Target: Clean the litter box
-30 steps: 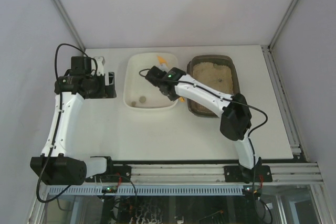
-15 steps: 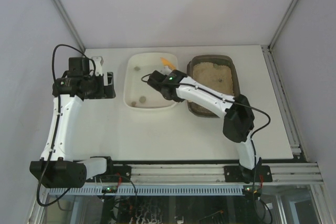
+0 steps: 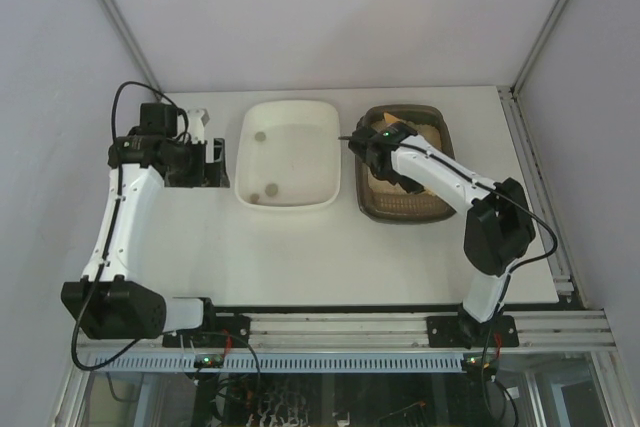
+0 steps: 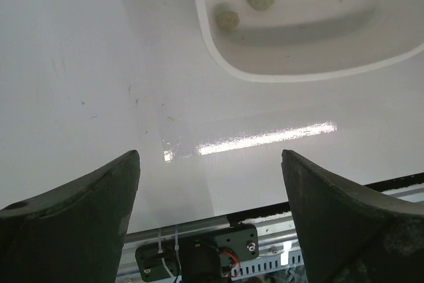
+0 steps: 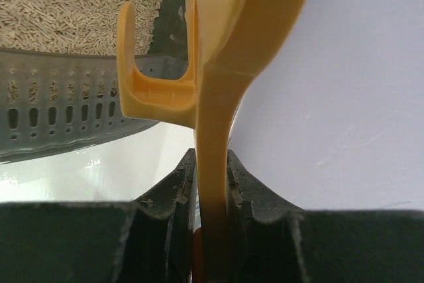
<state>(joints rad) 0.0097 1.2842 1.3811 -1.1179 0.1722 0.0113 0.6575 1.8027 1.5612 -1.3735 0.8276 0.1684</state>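
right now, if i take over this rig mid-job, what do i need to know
Left gripper: open, empty, over the table left of the white tub.
Right gripper: shut on the handle of the yellow scoop, above the litter box.
Done: three clumps lie in the tub.
Left: probably scoop again; whether clumps remain in the litter I cannot tell.

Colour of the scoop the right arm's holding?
Yellow-orange, plain. The scoop shows best in the right wrist view.
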